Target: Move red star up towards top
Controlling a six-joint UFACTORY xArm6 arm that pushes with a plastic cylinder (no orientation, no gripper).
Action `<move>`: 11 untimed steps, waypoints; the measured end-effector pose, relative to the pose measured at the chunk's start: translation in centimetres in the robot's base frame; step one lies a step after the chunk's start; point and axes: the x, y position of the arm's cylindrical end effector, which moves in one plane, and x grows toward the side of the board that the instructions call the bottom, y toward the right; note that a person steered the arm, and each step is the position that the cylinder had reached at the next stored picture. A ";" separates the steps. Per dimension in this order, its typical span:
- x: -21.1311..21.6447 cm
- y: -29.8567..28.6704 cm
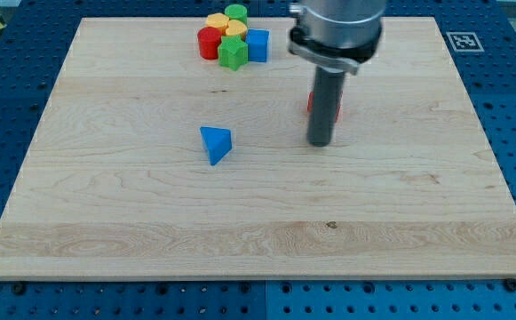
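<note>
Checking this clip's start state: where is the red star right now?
The red star sits right of the board's centre in the camera view, mostly hidden behind my rod, with my tip just below it; the blue triangle lies well to its left.

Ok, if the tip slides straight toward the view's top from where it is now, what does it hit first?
Most likely the red star: it sits right behind my tip, mostly hidden by the rod. Whether they already touch, I cannot tell.

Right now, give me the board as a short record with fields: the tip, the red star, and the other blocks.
tip: my tip is down on the board, at the view's bottom of the red star
red star: red star mostly hidden behind the rod
lone block: blue triangle, view's left of the tip
cluster: view's top, red cylinder, yellow block, green cylinder, green star, blue block
</note>
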 end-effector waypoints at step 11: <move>-11.1 0.3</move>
